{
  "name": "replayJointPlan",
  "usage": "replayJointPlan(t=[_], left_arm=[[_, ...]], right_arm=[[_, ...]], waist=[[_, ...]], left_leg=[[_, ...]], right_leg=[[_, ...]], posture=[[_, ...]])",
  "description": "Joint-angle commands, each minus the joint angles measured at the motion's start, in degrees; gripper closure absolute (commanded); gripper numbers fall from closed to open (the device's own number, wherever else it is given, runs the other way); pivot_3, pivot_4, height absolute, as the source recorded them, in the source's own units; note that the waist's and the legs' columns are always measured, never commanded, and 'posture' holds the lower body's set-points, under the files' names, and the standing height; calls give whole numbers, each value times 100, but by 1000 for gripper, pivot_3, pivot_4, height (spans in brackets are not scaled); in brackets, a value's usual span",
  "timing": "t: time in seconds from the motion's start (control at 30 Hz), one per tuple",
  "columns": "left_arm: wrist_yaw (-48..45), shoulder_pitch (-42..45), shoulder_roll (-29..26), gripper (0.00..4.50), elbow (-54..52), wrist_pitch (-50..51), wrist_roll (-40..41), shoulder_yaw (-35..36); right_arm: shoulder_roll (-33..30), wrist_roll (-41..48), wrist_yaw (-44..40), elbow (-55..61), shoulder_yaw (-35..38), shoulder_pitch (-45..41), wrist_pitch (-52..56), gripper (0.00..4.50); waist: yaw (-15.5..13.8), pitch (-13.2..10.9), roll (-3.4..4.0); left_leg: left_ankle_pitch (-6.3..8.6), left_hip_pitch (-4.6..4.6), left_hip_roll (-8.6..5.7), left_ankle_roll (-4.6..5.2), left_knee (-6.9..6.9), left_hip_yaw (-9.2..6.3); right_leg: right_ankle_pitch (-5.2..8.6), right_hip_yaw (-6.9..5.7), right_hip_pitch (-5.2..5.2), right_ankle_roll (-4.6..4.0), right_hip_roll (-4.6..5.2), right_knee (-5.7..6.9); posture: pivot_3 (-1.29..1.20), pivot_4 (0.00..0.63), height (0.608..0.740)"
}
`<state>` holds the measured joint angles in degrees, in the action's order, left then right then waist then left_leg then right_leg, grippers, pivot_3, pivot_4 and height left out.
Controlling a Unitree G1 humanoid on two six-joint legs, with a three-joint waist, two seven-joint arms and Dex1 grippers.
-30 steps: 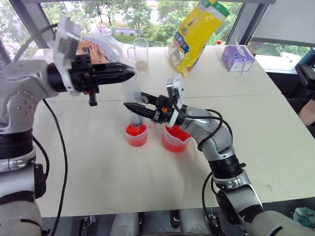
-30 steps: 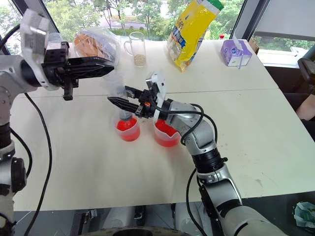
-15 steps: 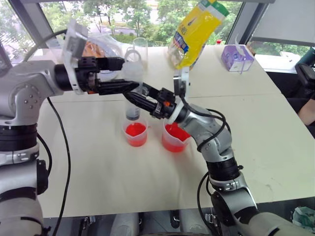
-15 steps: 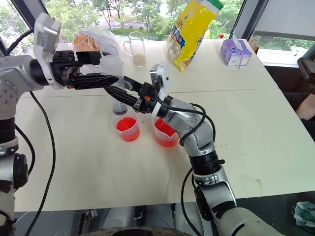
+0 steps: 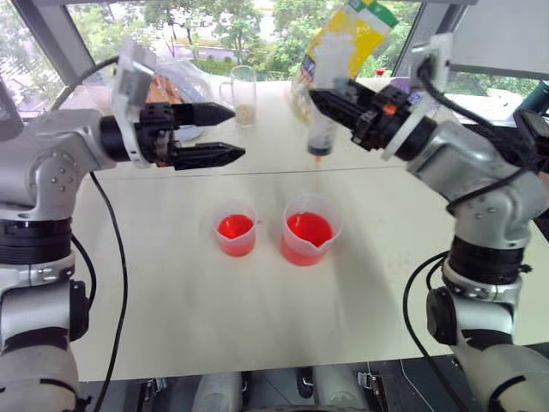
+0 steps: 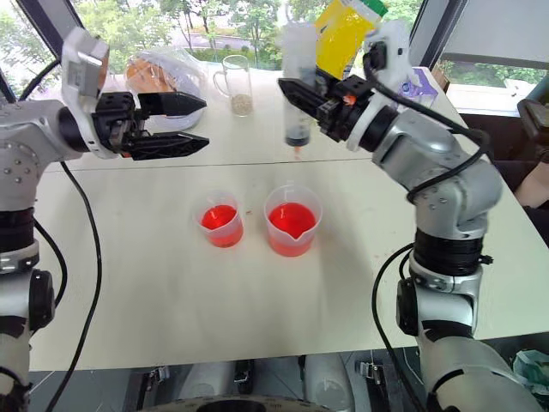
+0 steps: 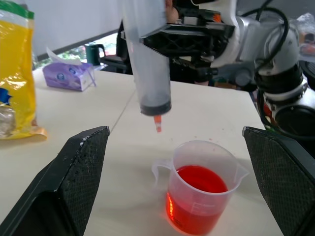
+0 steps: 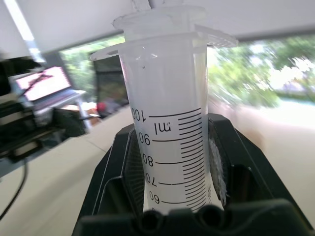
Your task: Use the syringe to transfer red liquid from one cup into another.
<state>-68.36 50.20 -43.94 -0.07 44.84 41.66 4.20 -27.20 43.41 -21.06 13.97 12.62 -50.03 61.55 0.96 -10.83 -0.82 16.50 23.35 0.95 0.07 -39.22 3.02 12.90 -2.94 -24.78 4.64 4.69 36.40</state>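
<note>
Syringe: a large clear plastic syringe (image 5: 323, 107) with a graduated barrel, white plunger and short orange-red tip hangs upright, tip down, above and behind the spouted beaker, clear of the desk; its plunger seal sits low in the barrel, so it looks empty or nearly so.
Right claw: the right claw (image 6: 302, 93) is pinched on the syringe barrel, gripping it at mid-height so the tip stays free to dip into a cup.
Spouted beaker: the wider clear plastic beaker (image 5: 309, 229) with a pouring spout stands on the desk, about two-thirds full of bright red-orange translucent liquid (image 7: 201, 179); this is judged the source cup.
Small cup: a narrower clear plastic cup (image 5: 235, 234) stands just beside the beaker, on the robot's left of it and not touching, also holding some red liquid, which suggests part of the transfer is done.
Left claw: the left claw (image 5: 225, 134) has its two black fingers spread wide and empty, held level above and behind the small cup, apparently out of the syringe's way.
Desk: the pale desk (image 5: 257, 318) carries both cups near its middle.
Far from the beaker: a handled glass mug (image 5: 243, 93), a yellow snack bag (image 6: 341, 33), a purple tissue pack (image 7: 69, 75) and a clear bag of bread (image 6: 161, 73) sit along the window edge.
</note>
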Motion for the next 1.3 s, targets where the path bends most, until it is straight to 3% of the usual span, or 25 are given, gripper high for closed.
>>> replayJointPlan(t=[0.03,0.13,0.37,0.77,0.97,1.3], left_arm=[[-99,-128,91,42,-105,-347,-190,-123],[-142,-228,188,42,-146,-448,-223,-183],[-123,-422,323,42,-313,-557,-321,-290],[68,-676,367,42,-865,-278,-196,-266],[95,-674,331,0,-929,-148,-100,-215],[-24,-747,132,0,-978,-75,-100,-247]], right_arm=[[-710,-199,908,-605,721,-728,2245,3112],[-1417,-142,912,-1109,434,-715,3062,3112],[-2179,453,1189,-1701,-266,221,3095,3112],[-1695,228,1656,-2117,-354,651,3095,3112],[-1651,146,1613,-2020,-251,705,3095,173],[-2659,603,492,61,-122,963,3091,77]], waist=[[-23,0,1],[-51,1,-1],[-1,1,0],[-28,1,-1],[-27,2,-2],[-34,1,-1]], left_leg=[[0,1,0,0,0,0],[2,4,0,4,4,-1],[16,13,-4,27,6,16],[15,12,-1,26,5,14],[15,12,-1,25,4,12],[15,13,-1,26,5,9]], right_leg=[[-1,1,-1,-1,2,1],[0,-1,-1,-3,4,-9],[-1,10,-2,0,5,-32],[-1,13,-5,1,-1,-28],[-1,12,-5,1,-2,-27],[0,11,-5,3,-2,-30]], posture=[[0,150,740],[0,150,740],[0,150,740],[0,150,740],[0,150,740],[0,150,740]])
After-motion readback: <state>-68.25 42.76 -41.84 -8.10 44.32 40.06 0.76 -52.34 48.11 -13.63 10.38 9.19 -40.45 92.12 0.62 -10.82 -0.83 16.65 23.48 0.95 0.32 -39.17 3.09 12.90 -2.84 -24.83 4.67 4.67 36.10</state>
